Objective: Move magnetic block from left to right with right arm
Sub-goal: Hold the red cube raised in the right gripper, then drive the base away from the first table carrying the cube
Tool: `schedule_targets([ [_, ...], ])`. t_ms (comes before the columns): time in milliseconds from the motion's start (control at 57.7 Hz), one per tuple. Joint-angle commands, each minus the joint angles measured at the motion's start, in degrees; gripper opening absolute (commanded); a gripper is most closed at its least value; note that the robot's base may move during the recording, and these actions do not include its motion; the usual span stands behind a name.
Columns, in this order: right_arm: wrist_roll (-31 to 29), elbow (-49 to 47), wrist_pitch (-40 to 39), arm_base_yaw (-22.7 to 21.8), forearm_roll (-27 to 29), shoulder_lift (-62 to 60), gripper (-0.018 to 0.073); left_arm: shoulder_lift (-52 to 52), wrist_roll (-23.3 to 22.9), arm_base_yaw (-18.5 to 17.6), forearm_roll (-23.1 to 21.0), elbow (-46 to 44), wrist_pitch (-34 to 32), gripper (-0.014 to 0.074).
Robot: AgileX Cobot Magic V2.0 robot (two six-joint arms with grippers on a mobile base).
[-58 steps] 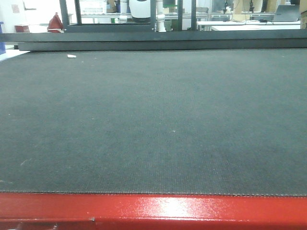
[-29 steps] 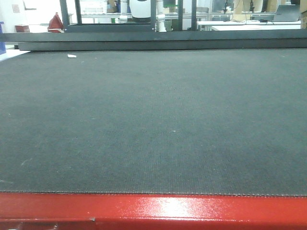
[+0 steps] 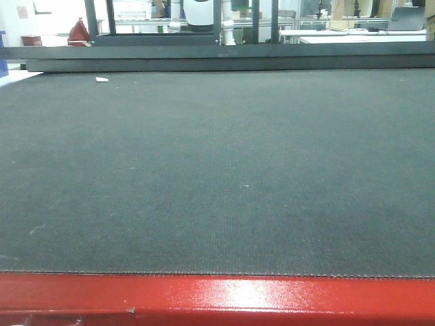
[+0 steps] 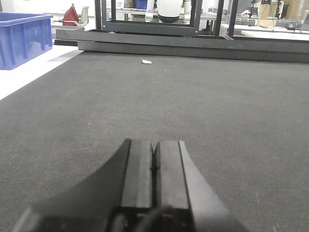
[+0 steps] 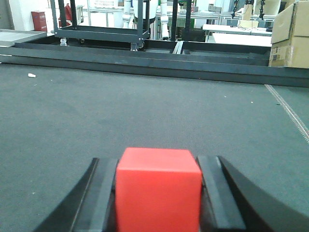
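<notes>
Although the front view shows the dark grey woven mat [image 3: 217, 170] unchanged over the last second, with no arm or cube entering it, the carry is judged paused or slow. One small matte bright-red magnetic block [image 5: 158, 188] sits clamped between the two black fingers of the right gripper [image 5: 158, 166]; how far right it has come cannot be told. One left gripper [image 4: 154, 145] has its fingers pressed together, empty. One white scrap [image 3: 101, 79] lies far back; one blue plastic crate [image 4: 24, 34] stands beside the mat.
</notes>
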Motion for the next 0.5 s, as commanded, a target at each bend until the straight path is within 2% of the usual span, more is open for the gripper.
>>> schedule_targets([
  [0,-0.50,-1.25,-5.01,-0.21,-0.57,1.02,0.0223,-0.64,-0.34,0.04,-0.27,0.47,-4.83,-0.0126],
  [485,-0.50,-1.24,-4.84,-0.21,-0.62,1.02,0.0223,-0.64,-0.34,-0.06,-0.27,0.47,-4.83,-0.0126],
])
